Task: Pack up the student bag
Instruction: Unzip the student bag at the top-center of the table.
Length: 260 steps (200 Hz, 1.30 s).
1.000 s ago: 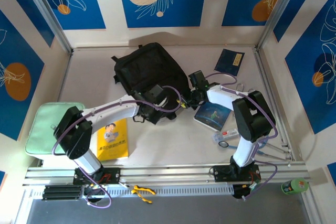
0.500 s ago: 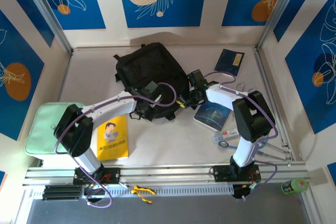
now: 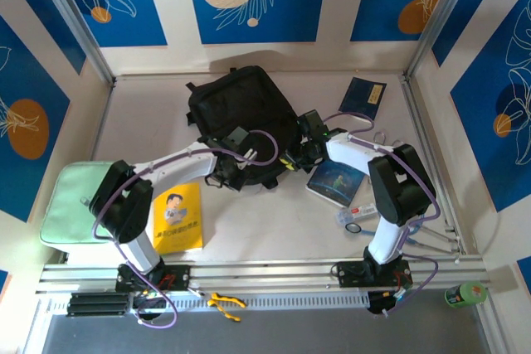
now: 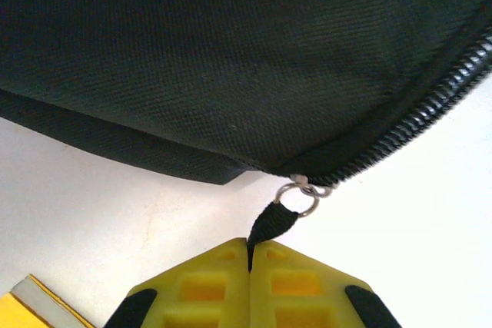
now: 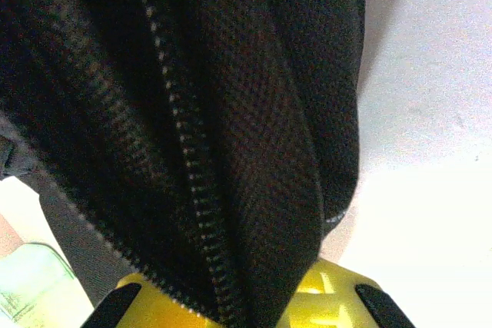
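– When the tabletop (image 3: 274,230) is taken from above, what is found toward 8 o'clock?

– A pale green pad (image 3: 83,201) is seen at that edge. A yellow book (image 3: 178,220) is laid flat just beside it, toward 7 o'clock.

– Where is the student bag placed?

– The student bag (image 3: 241,109) is spread toward 12 o'clock of the centre, and its near edge is met by both arms.

– How is the left tool set?

– The left tool (image 4: 248,255) is closed on the black zip pull (image 4: 269,224), which is pinched between the yellow fingers (image 4: 200,289). A metal ring (image 4: 298,193) is joined to the pull at its 1 o'clock end. From there the zip teeth (image 4: 430,113) are run toward 2 o'clock along the bag's edge.

– And the right tool?

– The right tool (image 5: 246,309) is clamped on a fold of the bag's fabric, at the bag's 4 o'clock corner. The cloth is held between its two fingers.

– What is laid further right?

– A blue-green book (image 3: 336,181) is set at 3 o'clock of the centre, just beside the right arm. A dark blue booklet (image 3: 362,97) is placed toward 1 o'clock, near the back wall. Some small items (image 3: 357,215) are scattered toward 4 o'clock; they cannot be told apart.
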Each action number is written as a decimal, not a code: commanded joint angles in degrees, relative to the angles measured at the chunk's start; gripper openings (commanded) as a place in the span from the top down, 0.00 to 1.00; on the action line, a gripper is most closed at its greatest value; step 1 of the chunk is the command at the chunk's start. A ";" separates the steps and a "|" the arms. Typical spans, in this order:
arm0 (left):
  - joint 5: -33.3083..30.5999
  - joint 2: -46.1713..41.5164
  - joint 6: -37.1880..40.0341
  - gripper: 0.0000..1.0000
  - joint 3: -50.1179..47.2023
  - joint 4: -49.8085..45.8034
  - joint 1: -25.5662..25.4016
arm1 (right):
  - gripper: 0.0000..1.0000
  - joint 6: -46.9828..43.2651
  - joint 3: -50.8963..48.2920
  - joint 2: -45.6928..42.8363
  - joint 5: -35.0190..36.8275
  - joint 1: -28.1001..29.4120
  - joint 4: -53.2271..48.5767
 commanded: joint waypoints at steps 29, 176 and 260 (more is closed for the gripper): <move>7.61 -3.28 1.47 1.00 7.02 4.37 -2.21 | 0.56 0.31 -3.48 -5.51 -0.56 -0.87 2.32; 8.55 -0.24 1.51 1.00 7.44 5.44 -3.94 | 0.39 7.21 -2.72 -5.11 -5.20 1.28 -1.24; 3.38 -3.16 0.32 1.00 -4.01 5.58 -3.21 | 0.85 5.36 -4.04 -6.13 1.45 1.45 -2.44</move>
